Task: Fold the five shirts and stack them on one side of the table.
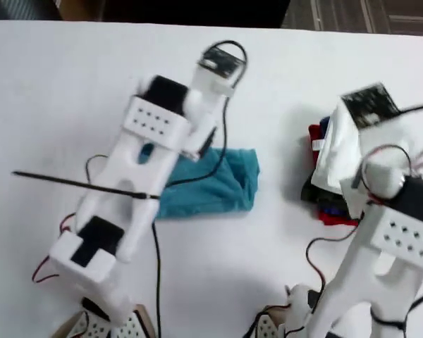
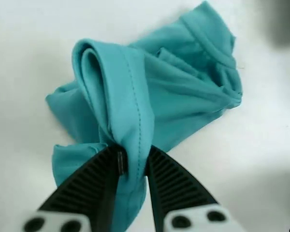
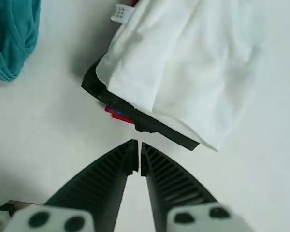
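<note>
A teal shirt [image 1: 218, 183] lies bunched near the middle of the white table [image 1: 56, 91]. In the left wrist view my left gripper [image 2: 133, 164] is shut on a raised fold of that teal shirt [image 2: 135, 106]. A stack of folded shirts [image 1: 331, 176] sits at the table's right side, white on top, with black, red and blue layers under it. In the right wrist view my right gripper [image 3: 135, 157] is shut with nothing in it, hovering just short of the stack [image 3: 183, 63]; the black layer [image 3: 150, 121] and a red edge [image 3: 117, 114] show beneath the white.
Black cables [image 1: 155, 246] trail from the left arm across the table. The arm bases [image 1: 106, 324] stand at the near edge. Bare table lies to the far left and along the back.
</note>
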